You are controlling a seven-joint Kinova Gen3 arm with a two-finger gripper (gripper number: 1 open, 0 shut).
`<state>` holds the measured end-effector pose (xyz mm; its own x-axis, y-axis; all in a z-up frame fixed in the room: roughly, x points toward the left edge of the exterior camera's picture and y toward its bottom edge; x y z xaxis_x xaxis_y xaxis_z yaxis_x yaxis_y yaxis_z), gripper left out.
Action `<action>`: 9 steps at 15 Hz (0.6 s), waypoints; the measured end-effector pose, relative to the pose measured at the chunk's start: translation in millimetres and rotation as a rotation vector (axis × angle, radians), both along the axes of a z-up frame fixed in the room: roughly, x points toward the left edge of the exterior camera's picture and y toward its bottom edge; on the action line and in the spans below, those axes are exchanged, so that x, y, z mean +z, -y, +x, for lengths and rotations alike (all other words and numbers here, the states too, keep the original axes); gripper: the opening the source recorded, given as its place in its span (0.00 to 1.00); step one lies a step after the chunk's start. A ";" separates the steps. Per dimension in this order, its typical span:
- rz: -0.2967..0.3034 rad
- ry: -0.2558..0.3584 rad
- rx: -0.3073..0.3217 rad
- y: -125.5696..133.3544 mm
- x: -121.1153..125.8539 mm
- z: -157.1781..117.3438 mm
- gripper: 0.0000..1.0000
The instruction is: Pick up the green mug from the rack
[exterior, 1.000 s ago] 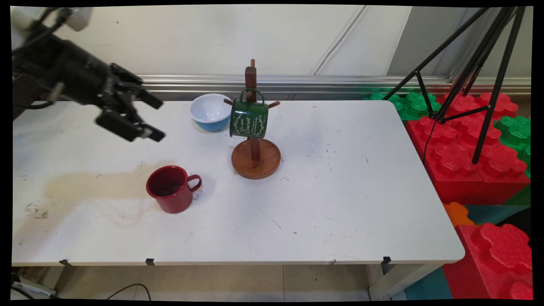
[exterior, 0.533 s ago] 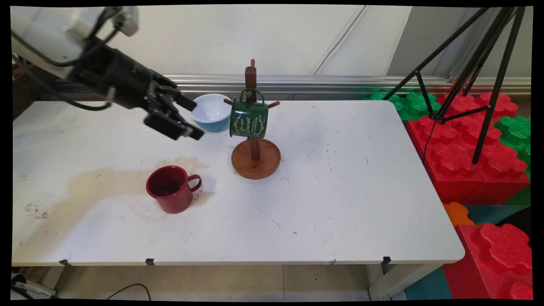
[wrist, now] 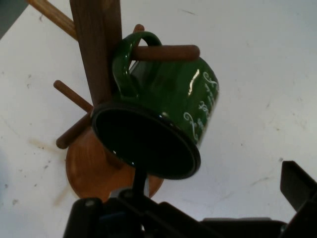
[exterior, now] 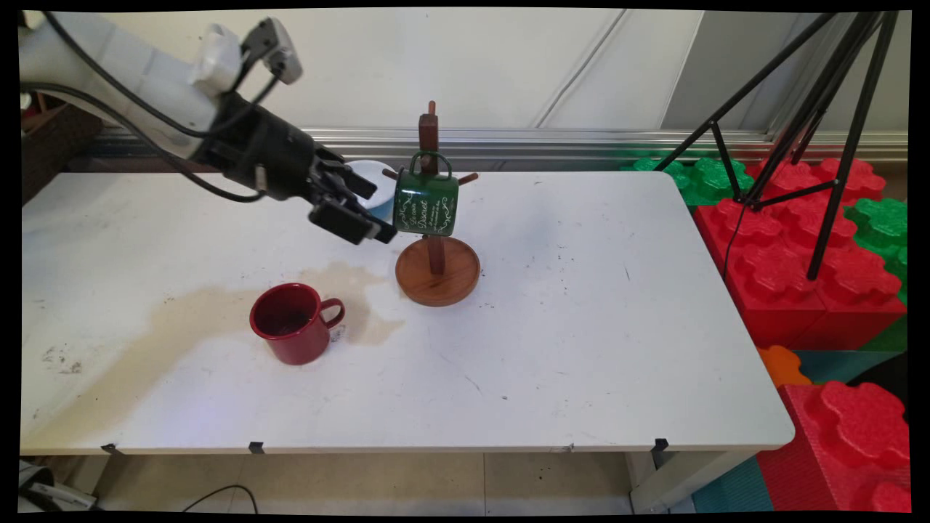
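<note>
My black gripper [exterior: 378, 212] hangs open above the table, just left of a green enamel mug [exterior: 426, 205] and apart from it. The mug hangs by its handle on a peg of a wooden mug tree [exterior: 437, 274]. In the hand view the green mug [wrist: 168, 114] fills the centre, mouth towards the camera, against the tree's post [wrist: 96, 44]. One finger [wrist: 297, 186] shows at the right edge. A blue-and-white bowl [exterior: 374, 171] sits behind the gripper, mostly hidden. A red mug [exterior: 290, 323] stands upright nearer the front.
My arm's brownish shadow [exterior: 182, 319] spreads across the white table [exterior: 581, 349] left of the red mug. A black tripod [exterior: 821, 145] and red and green foam blocks [exterior: 799, 269] stand past the table's right edge.
The arm has swung right across the table's back, from the far left to just beside the green mug. It now covers most of the bowl. The fingers stayed open.
</note>
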<state>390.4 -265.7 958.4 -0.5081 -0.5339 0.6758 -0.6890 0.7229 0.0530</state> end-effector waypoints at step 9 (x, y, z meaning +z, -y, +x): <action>-0.001 -0.033 0.053 16.7 -29.2 -25.9 1.00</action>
